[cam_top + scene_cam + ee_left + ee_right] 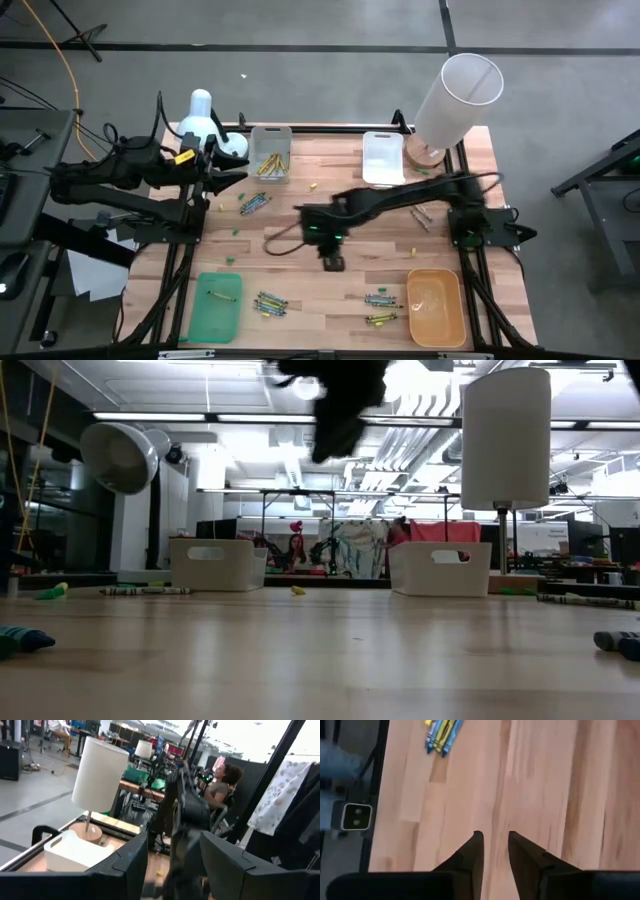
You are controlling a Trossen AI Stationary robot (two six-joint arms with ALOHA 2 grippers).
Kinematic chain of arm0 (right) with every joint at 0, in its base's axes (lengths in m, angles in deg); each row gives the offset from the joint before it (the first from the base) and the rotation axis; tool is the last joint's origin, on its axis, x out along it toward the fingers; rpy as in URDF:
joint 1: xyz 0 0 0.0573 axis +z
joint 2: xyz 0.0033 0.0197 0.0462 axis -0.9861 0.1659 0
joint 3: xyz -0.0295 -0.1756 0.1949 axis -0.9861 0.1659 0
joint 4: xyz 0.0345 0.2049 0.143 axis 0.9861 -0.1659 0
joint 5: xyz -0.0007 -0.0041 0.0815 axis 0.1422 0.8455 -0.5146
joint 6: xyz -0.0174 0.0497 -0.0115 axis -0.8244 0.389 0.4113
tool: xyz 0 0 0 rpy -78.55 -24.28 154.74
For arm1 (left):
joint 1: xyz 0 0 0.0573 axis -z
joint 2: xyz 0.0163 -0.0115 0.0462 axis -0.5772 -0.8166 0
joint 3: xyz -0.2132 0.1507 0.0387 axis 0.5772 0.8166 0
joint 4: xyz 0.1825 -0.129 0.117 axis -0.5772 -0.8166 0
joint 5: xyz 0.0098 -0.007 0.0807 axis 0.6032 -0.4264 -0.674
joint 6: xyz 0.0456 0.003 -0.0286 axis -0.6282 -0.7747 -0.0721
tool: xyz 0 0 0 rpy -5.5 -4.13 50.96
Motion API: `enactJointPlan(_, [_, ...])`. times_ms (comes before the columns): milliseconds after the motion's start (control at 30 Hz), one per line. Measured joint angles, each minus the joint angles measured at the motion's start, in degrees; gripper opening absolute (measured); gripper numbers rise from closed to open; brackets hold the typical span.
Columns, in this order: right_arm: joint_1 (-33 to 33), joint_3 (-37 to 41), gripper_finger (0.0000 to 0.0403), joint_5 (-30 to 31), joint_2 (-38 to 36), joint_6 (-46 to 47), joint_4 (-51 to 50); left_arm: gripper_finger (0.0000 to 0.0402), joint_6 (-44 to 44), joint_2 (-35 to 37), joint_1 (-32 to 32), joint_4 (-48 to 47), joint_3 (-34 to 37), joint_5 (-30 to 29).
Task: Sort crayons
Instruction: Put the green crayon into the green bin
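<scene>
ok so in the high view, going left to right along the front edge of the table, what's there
green tray → crayon bundle → crayon bundles → orange tray

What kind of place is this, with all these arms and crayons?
Probably a robotics lab or workshop: two dark robot arms are mounted at a light wooden worktable, and long ceiling strip lights hang over more cluttered benches in the open room behind.
</scene>
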Motion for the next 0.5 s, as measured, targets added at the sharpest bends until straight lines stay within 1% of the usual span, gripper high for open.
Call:
enactJointPlan(133, [2.4, 17.4, 0.008, 7.61, -14.13, 10.24, 10.84, 0.0168, -0.17, -1.82, 1.2, 0.03, 0.0, -0.04])
enactJointPlan(267, [5.06, 30.81, 0.008, 16.77, -26.67, 18.81, 19.7, 0.0168, -0.39, -4.8, 2.76, 1.69, 0.04, -0.4])
enactJointPlan(367, [6.48, 38.04, 0.008, 21.86, -34.19, 22.63, 27.51, 0.0168, -1.24, -7.6, 4.01, 9.53, 2.5, -0.87])
enactJointPlan(500, [7.18, 44.81, 0.008, 25.94, -40.72, 23.22, 37.14, 0.0168, -3.17, -11.6, 5.42, 23.61, 7.4, -1.53])
